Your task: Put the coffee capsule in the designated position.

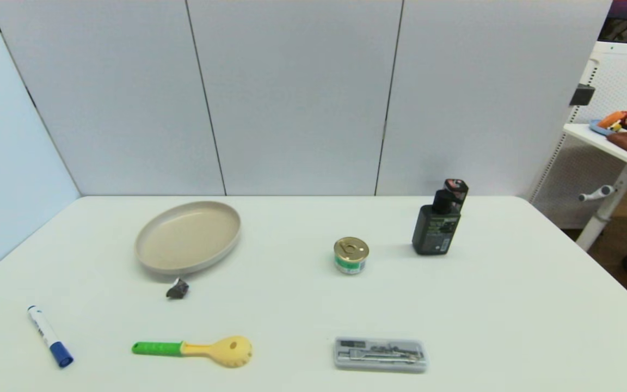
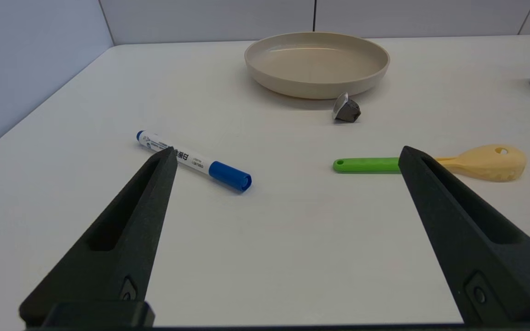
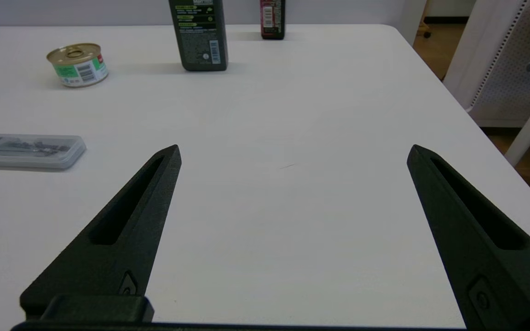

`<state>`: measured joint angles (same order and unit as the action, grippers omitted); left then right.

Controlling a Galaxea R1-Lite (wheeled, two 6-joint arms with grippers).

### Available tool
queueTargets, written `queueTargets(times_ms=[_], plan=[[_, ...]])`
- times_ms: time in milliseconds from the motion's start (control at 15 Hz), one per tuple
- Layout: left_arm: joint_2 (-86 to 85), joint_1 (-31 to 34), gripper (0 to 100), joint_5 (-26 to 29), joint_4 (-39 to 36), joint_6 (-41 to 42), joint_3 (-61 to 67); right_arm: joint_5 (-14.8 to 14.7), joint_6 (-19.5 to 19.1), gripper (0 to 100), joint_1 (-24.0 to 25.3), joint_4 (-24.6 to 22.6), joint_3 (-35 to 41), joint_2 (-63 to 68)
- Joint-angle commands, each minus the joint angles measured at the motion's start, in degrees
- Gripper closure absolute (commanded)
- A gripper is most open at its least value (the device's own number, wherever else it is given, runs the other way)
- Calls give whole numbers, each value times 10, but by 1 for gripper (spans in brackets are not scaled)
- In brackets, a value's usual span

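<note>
The coffee capsule is a tiny dark grey cone lying on its side on the white table, just in front of the beige plate. The left wrist view shows the capsule well beyond my left gripper, which is open and holds nothing. My right gripper is open too, over bare tabletop on the right side, far from the capsule. Neither arm shows in the head view. The designated position carries no mark that I can make out.
A blue-capped marker lies front left, a green-handled yellow scoop in front of the capsule. A gold-lidded tin, a dark pump bottle and a clear case stand to the right.
</note>
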<state>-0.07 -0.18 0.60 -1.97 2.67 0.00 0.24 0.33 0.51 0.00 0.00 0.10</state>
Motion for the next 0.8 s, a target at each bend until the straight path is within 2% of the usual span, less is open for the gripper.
queueTargets(times_ms=[67, 800], plan=[[0, 0, 0, 0, 0, 0, 10, 0, 0, 0, 0, 0, 0, 1], [0, 0, 0, 0, 0, 1, 10, 0, 0, 0, 0, 0, 0, 1]])
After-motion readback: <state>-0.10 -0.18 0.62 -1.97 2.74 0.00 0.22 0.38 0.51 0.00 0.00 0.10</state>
